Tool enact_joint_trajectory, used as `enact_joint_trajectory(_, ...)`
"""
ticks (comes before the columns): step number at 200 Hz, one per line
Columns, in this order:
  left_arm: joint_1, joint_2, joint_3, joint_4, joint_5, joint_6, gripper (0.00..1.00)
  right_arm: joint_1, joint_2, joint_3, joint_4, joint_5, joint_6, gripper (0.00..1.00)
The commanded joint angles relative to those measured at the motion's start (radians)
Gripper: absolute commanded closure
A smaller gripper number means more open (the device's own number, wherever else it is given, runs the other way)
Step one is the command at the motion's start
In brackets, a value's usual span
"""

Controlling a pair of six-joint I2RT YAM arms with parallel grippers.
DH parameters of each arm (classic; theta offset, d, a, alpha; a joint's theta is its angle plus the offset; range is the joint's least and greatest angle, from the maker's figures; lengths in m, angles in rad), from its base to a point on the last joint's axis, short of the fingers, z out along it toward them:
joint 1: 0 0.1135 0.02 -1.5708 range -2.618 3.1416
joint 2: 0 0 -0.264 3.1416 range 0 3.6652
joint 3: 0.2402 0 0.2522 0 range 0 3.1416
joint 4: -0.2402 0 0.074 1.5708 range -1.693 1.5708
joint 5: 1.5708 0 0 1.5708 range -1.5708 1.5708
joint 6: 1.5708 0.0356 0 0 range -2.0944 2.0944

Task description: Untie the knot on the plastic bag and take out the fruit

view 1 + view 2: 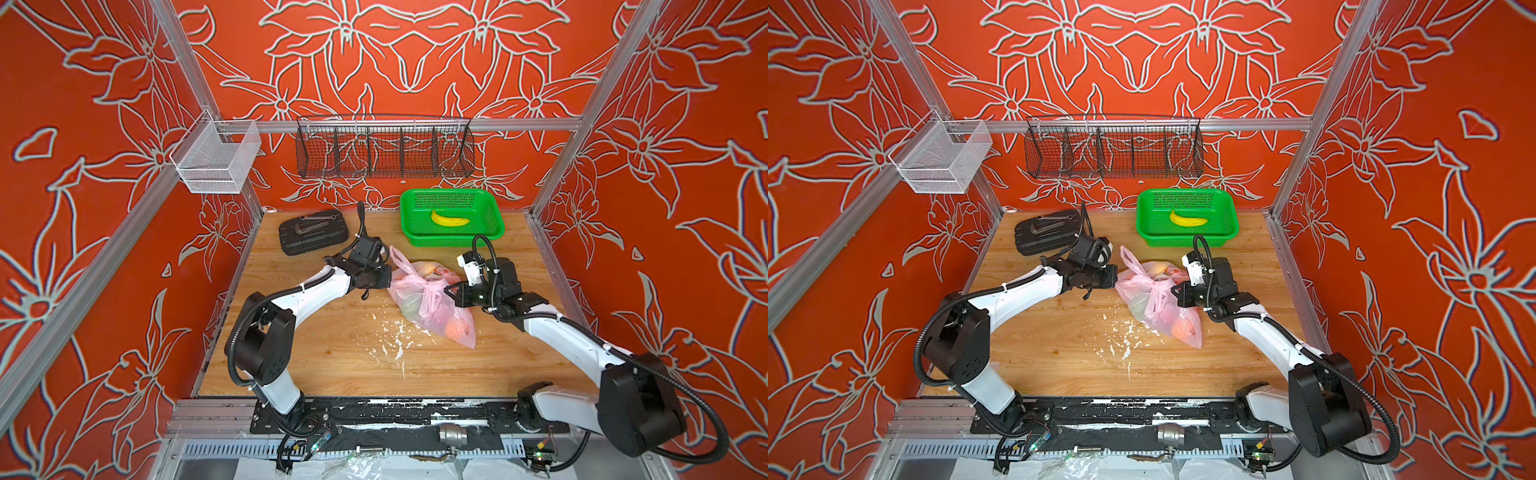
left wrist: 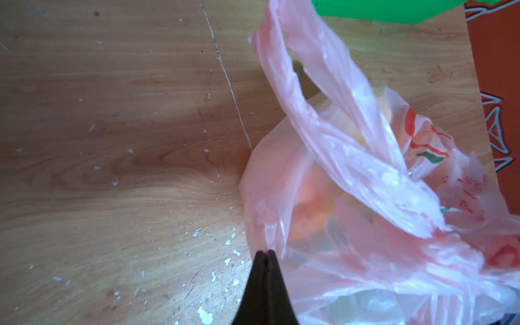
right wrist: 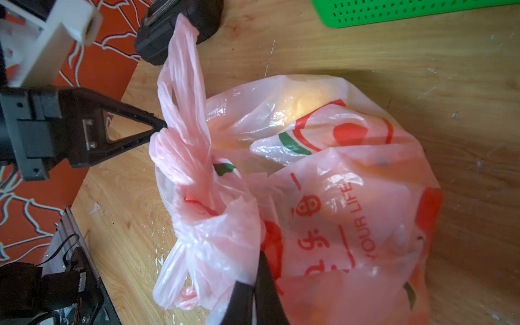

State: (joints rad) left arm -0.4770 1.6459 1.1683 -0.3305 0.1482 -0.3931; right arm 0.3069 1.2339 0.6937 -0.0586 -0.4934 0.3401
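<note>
Left hand (image 2: 264,254) clenched on bag (image 1: 409,297) film, right hand (image 3: 260,277) too, near knot (image 3: 197,168); fruit (image 1: 457,329) just blurred shapes behind pink plastic.

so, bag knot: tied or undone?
Tied. The knot is bunched tight, closing the plastic bag; the fruit shows only through the film, inside.

The left arm (image 1: 320,291) and the right arm (image 1: 569,336) are made of white tubes and big black blocky joints. A black bumpy cable (image 1: 725,436) runs along each one. The fingers (image 3: 135,112) are black triangle frames with tiny screws.
</note>
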Motion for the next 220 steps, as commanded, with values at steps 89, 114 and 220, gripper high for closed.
enact_joint_trajectory(89, -0.143, -0.078, 0.035, 0.136, -0.041, 0.580, 0.32, -0.015, 0.003, 0.030, 0.058, -0.157, 0.025, 1.00)
enact_joint_trajectory(114, -0.151, -0.012, 0.081, 0.104, -0.087, 0.645, 0.31, -0.015, -0.007, 0.041, 0.025, -0.165, 0.007, 1.00)
enact_joint_trajectory(220, -0.128, 0.049, 0.130, 0.098, -0.057, 0.561, 0.92, -0.015, -0.027, 0.044, -0.008, -0.077, 0.013, 1.00)
